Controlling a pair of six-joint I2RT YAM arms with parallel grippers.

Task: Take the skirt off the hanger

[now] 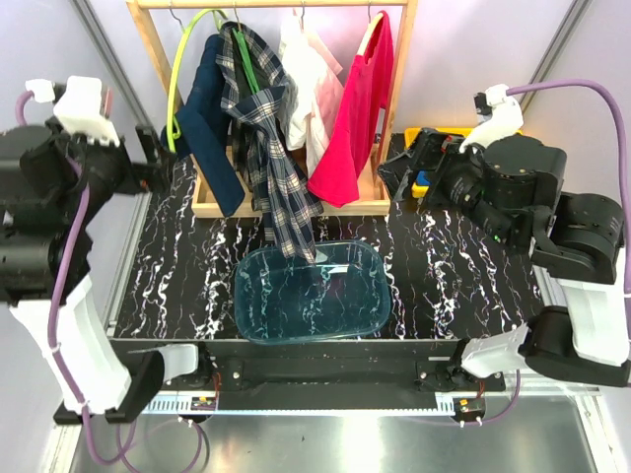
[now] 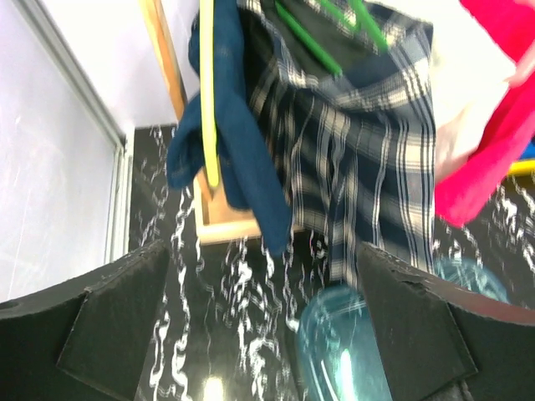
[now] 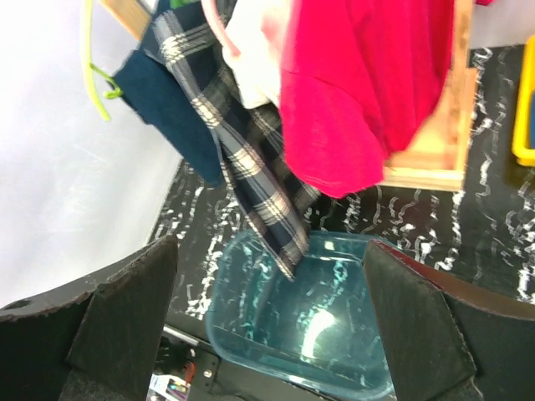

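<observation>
The left gripper [image 2: 261, 276] has its jaws wide apart with nothing between them. It hangs in the air above the bench's left edge, toward the far left corner, and faces the clothes rack [image 1: 148, 44]. The right gripper [image 3: 269, 267] is spread the same way and holds nothing. It is raised over the right side of the bench near the far right corner and also points at the rack. Neither gripper touches any cloth.

The wooden rack stands at the middle of the far edge of the black marbled bench [image 1: 444, 276]. The skirt [image 1: 308, 89] hangs from its bar, dark blue, at the left end, with a plaid garment [image 1: 261, 128] and a red shirt [image 1: 360, 108] on its right. The hanger [image 3: 219, 38] shows in the right wrist view as a thin yellow-green curve at the upper left, just beside the skirt. A white garment with a pink tint hangs right of the plaid, next to the red shirt.

A clear blue tub [image 1: 325, 305] sits by the middle of the near edge, and the plaid's lower end hangs over its far rim. A yellow tray [image 1: 449, 131] lies at the far right corner.
</observation>
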